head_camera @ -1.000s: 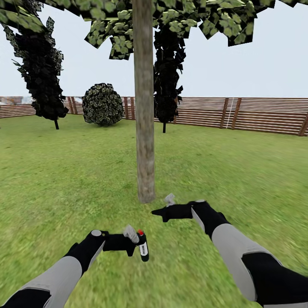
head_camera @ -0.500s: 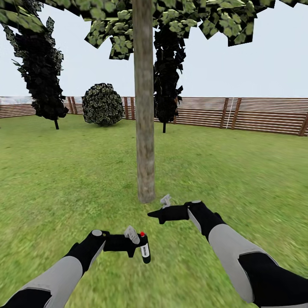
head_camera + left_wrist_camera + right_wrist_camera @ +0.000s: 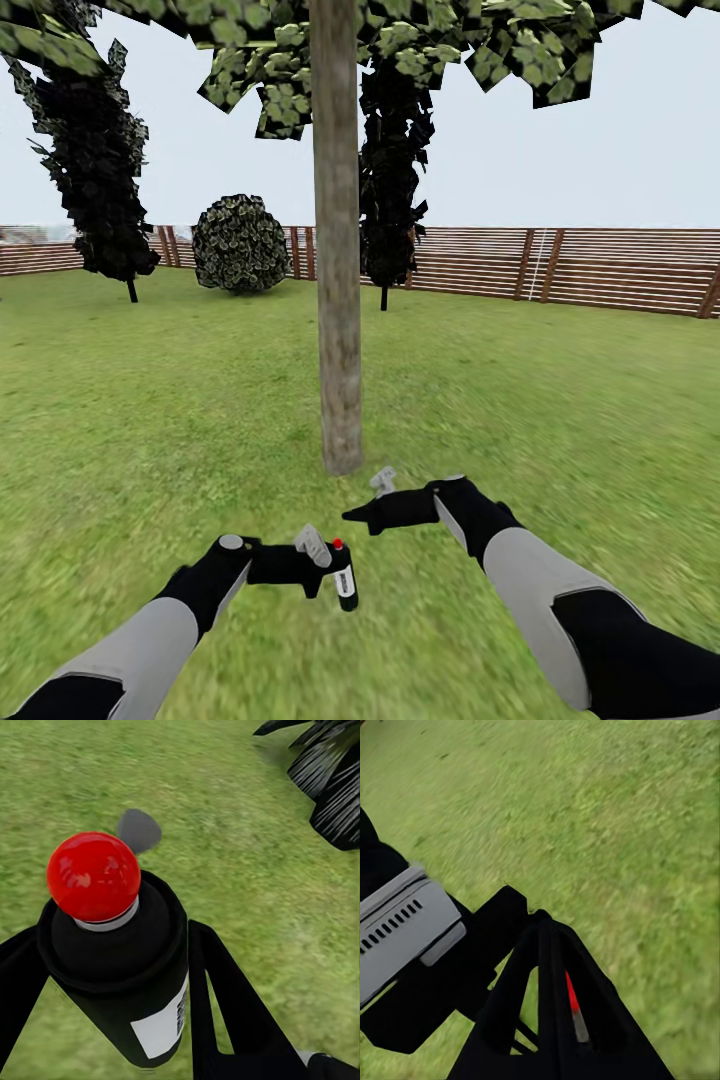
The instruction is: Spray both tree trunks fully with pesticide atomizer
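Observation:
In the head view one tree trunk point(image 3: 338, 300), a straight grey-brown column, rises from the lawn just ahead of both arms under a leafy canopy point(image 3: 420, 45). My left gripper point(image 3: 335, 580) is shut on the pesticide atomizer point(image 3: 342, 578), a small black bottle with a white label and a red tip, held low over the grass. In the left wrist view the atomizer point(image 3: 124, 960) sits between my two black fingers point(image 3: 229, 1009). My right gripper point(image 3: 354, 516) is shut and empty, pointing left just short of the trunk's foot and above the atomizer. The right gripper point(image 3: 540, 937) shows its fingers pressed together.
Green lawn point(image 3: 560, 400) spreads all around. A brown slatted fence point(image 3: 600, 265) closes the back. Two dark cypresses point(image 3: 95, 150) point(image 3: 392, 190) and a round bush point(image 3: 240, 243) stand near the fence. The left arm's grey wrist plate point(image 3: 401, 934) lies close to my right gripper.
My right gripper has drifted left and nearer, toward the left gripper. The left gripper has shifted slightly right with the atomizer. The trunk and the view have not moved.

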